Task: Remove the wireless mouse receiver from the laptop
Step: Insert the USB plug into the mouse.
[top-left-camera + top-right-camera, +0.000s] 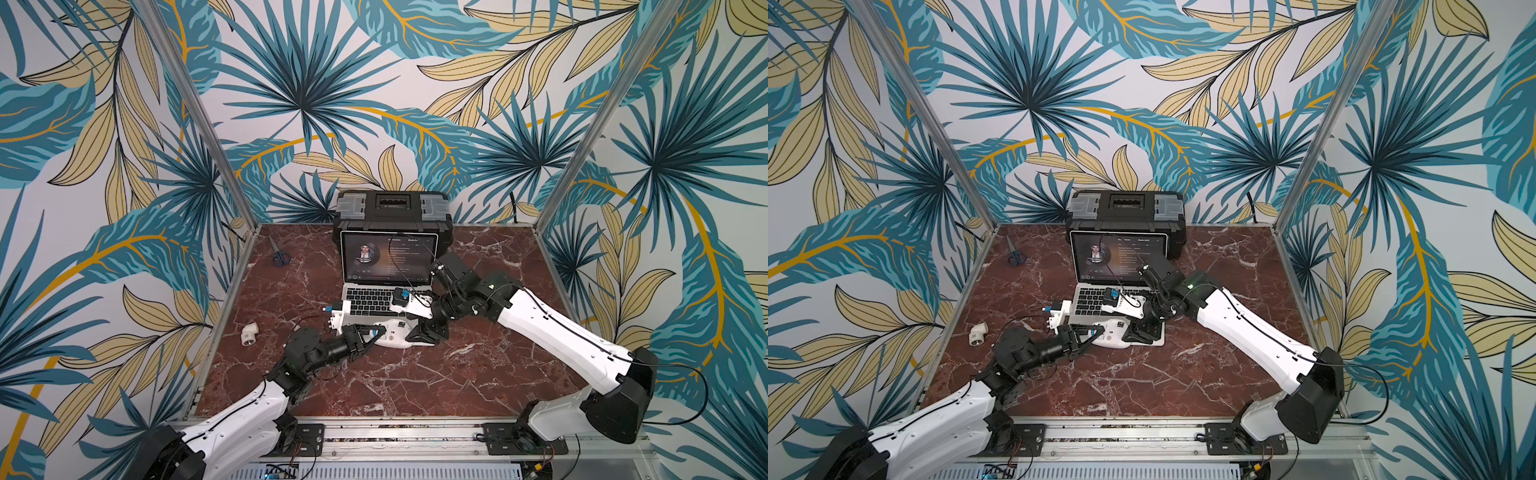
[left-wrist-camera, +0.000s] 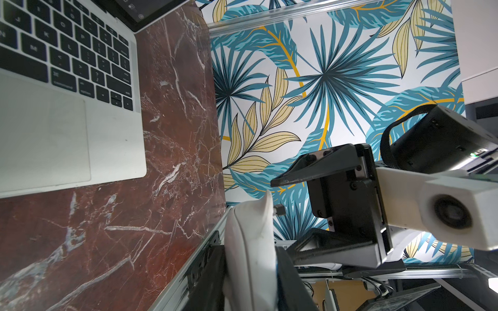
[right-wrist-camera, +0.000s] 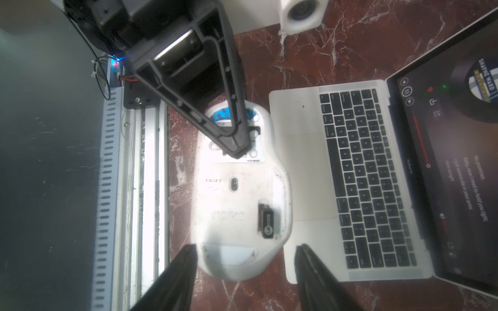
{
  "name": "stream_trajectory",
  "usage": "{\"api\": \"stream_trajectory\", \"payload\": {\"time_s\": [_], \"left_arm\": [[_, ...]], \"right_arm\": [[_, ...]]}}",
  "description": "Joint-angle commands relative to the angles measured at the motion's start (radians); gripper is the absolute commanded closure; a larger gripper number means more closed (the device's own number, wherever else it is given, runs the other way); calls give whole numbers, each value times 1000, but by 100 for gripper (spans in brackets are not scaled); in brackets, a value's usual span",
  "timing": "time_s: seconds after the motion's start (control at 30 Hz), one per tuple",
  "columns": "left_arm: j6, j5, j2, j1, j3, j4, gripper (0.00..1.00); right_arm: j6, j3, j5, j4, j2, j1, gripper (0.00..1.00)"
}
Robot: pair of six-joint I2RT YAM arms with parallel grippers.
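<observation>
Toolbox [image 1: 392, 212] close behind laptop [image 1: 365, 297]; tabletop [image 1: 415, 374] front open

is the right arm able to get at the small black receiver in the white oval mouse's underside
Probably yes: the right gripper hangs open over the upturned white mouse, the black receiver lies bare in its recess, and the left gripper grips the other end, clear of it.
</observation>
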Motion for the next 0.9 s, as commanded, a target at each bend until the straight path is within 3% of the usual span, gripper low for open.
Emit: {"api": "stream_trajectory", "payload": {"time_s": [0.0, 0.3, 0.87], "left_arm": [[10, 4, -3, 2, 44, 60, 100], [9, 1, 4, 2, 40, 67, 100], [9, -6, 11, 2, 32, 65, 100]], "right_arm": [[-15, -7, -42, 32, 19, -2, 42], [-37, -6, -95, 62, 42, -1, 44], [-32, -26, -130, 57, 29, -1, 63]]}}
